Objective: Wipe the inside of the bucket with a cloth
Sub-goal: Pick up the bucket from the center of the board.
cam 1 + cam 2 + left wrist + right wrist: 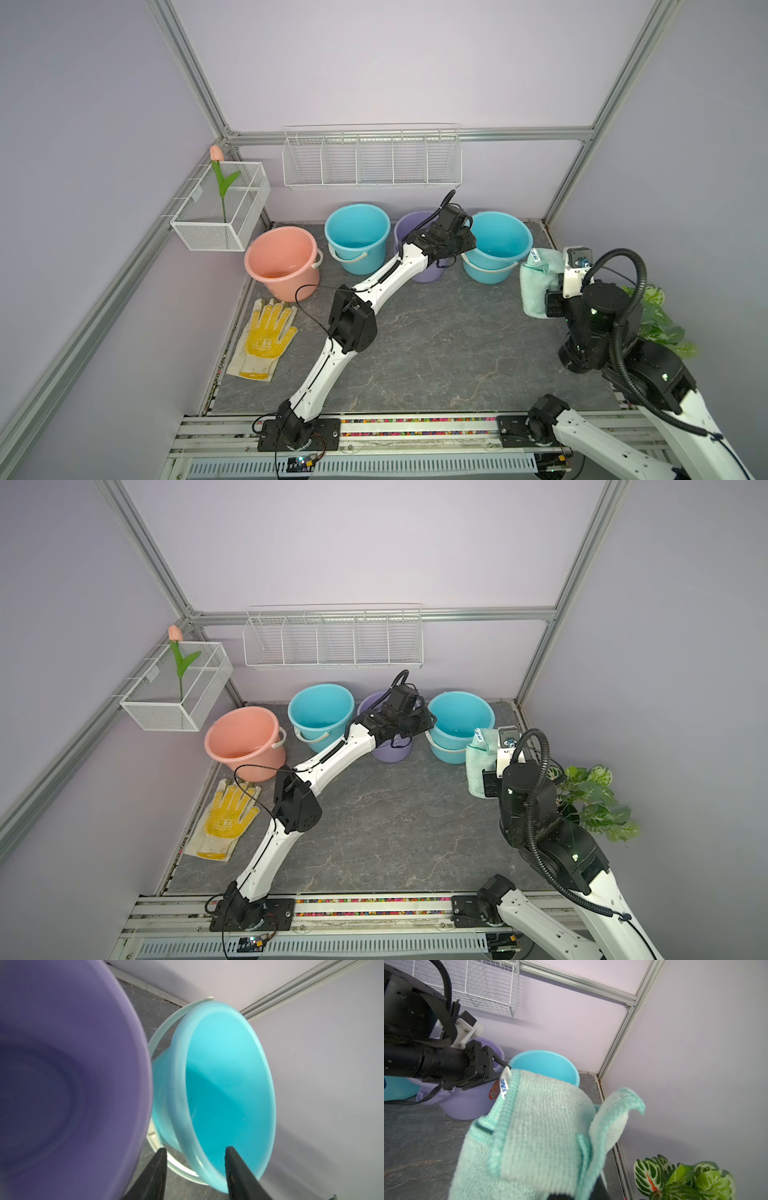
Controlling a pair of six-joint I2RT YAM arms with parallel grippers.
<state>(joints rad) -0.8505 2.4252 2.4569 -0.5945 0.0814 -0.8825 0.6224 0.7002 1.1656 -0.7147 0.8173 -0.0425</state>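
Both top views look steeply down on the whole table. The left wrist view peers past the left gripper into the blue bucket; the right, across the cloth, shares it.

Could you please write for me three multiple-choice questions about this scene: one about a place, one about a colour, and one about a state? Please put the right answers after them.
1. Where does the tulip stand?
A) in the white mesh basket
B) in the purple bucket
C) flat on the table

2. What colour is the bucket nearest the glove?
A) blue
B) purple
C) pink

3. In what state is the cloth?
A) spread flat on the table
B) held by the right gripper
C) stuffed into the wire rack

Answers:
1 A: the tulip's stem rises out of the basket in both top views.
2 C: the bucket just behind the glove is pink.
3 B: the right wrist view shows the cloth draped over the shut gripper.
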